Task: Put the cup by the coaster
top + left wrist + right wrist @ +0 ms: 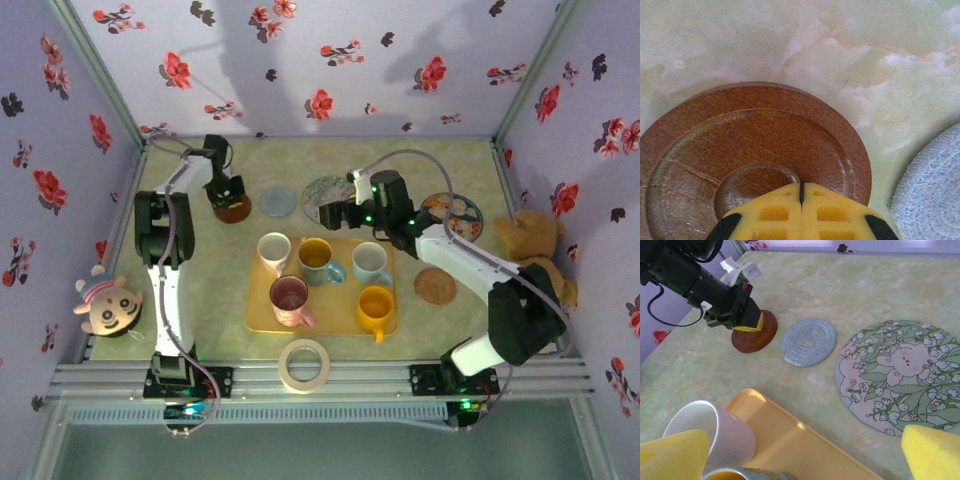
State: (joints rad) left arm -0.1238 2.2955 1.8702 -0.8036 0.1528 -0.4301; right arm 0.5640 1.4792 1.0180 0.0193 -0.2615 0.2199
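The left gripper (226,196) sits at the upper left of the top view, its jaws pressed together over the wooden coaster (234,209). In the left wrist view its two yellow pads (775,212) meet along a thin seam above the coaster's sunken centre; whether they actually touch the wood is hard to say. Just right of that coaster, and apart from it, lies the blue woven coaster (279,201), with the floral mat (322,188) further right.

The right gripper (328,213) hovers in the upper middle of the top view, between the floral mat and the far edge of the yellow tray (262,318). Its jaws are spread wide and hold nothing, and its wrist view has one foam pad in each lower corner.

The white cup (273,250) stands upright in the tray's upper left corner. In the right wrist view it sits at lower left, just beside the left-hand pad. Sharing the tray are the amber cup (318,258), the pale blue cup (370,262), the pink cup (290,298) and the yellow cup (375,305). A cork coaster (435,286) lies on the table right of the tray, and a tape roll (304,364) lies below the tray's lower edge
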